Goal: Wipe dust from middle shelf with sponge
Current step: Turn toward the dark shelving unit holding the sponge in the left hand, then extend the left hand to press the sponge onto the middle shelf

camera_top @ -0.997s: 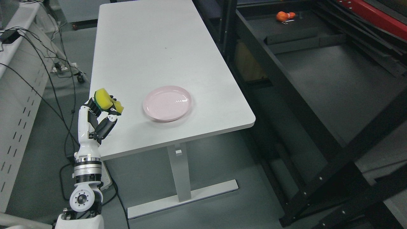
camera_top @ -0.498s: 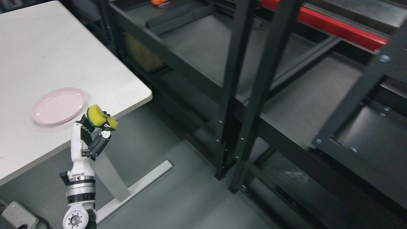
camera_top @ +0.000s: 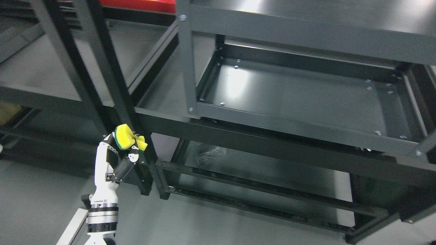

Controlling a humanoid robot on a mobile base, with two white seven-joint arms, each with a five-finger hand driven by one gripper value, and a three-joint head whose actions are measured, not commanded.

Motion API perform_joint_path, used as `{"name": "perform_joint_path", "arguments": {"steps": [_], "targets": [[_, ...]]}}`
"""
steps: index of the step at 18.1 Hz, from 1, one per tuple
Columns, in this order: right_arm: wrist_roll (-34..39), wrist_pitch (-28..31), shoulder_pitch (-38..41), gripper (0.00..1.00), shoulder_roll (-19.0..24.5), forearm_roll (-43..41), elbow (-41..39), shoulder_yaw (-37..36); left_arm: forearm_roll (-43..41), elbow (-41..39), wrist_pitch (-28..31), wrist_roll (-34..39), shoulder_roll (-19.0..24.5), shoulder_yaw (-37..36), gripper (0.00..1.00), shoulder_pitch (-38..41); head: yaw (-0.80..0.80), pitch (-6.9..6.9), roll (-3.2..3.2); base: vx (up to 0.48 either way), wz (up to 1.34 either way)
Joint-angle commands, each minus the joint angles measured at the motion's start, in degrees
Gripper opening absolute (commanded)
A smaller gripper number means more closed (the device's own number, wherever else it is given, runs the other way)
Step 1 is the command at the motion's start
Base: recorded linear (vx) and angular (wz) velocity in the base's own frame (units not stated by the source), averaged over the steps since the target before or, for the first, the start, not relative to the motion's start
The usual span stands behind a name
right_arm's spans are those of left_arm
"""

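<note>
My left hand [camera_top: 126, 147] rises from the lower left, fingers shut on a yellow sponge [camera_top: 125, 137] with a green scrubbing layer, squeezed so it bulges out. Right of it stands a dark grey metal shelf unit. Its middle shelf [camera_top: 293, 92] is a shallow tray with a raised rim, up and to the right of the hand, well apart from it. An upper shelf [camera_top: 306, 20] runs across the top, and a lower shelf [camera_top: 259, 170] shows beneath. The right hand does not show.
A black upright post [camera_top: 112, 85] of a neighbouring rack stands right behind the left hand. A grey post [camera_top: 185, 58] marks the near left corner of the shelf unit. A red panel [camera_top: 139, 5] sits at the top. Grey floor [camera_top: 41, 200] lies below.
The whole picture has swung right: the white table and pink plate have left the view and the shelf unit now fills it. The left hand still holds the sponge the same way.
</note>
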Motion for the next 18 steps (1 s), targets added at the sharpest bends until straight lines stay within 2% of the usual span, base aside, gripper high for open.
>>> {"name": "perform_joint_path", "arguments": {"steps": [1, 5, 9, 13, 16, 18], "targets": [[0.0, 0.0, -0.1, 1.0, -1.0, 0.0, -1.0, 0.0, 0.9, -3.6, -1.4, -0.4, 1.0, -16.2, 0.0, 2.8, 0.0, 0.0, 0.0, -0.044, -0.78], [0.0, 0.0, -0.1, 1.0, -1.0, 0.0, -1.0, 0.0, 0.7, -3.7, -1.5, -1.3, 1.0, -23.7, 0.0, 0.1, 0.0, 0.0, 0.0, 0.01, -0.3], [0.0, 0.0, -0.1, 1.0, -1.0, 0.0, -1.0, 0.0, -2.3, -2.0, 0.6, -3.5, 1.0, -33.9, 0.0, -14.4, 0.0, -0.01, 0.0, 0.028, 0.01], [0.0, 0.0, -0.1, 1.0, -1.0, 0.0, -1.0, 0.0, -3.7, 3.1, 7.2, -3.7, 1.0, -41.9, 0.0, -31.2, 0.0, -0.02, 0.0, 0.016, -0.08], [0.0, 0.0, -0.1, 1.0, -1.0, 0.0, -1.0, 0.0, -3.7, 4.8, 7.6, -5.9, 1.0, -50.4, 0.0, -38.7, 0.0, -0.02, 0.0, 0.013, -0.01], [0.0, 0.0, -0.1, 1.0, -1.0, 0.0, -1.0, 0.0, -3.7, 5.1, 7.1, -10.5, 1.0, -54.2, 0.0, -44.0, 0.0, -0.02, 0.0, -0.001, 0.01]]}}
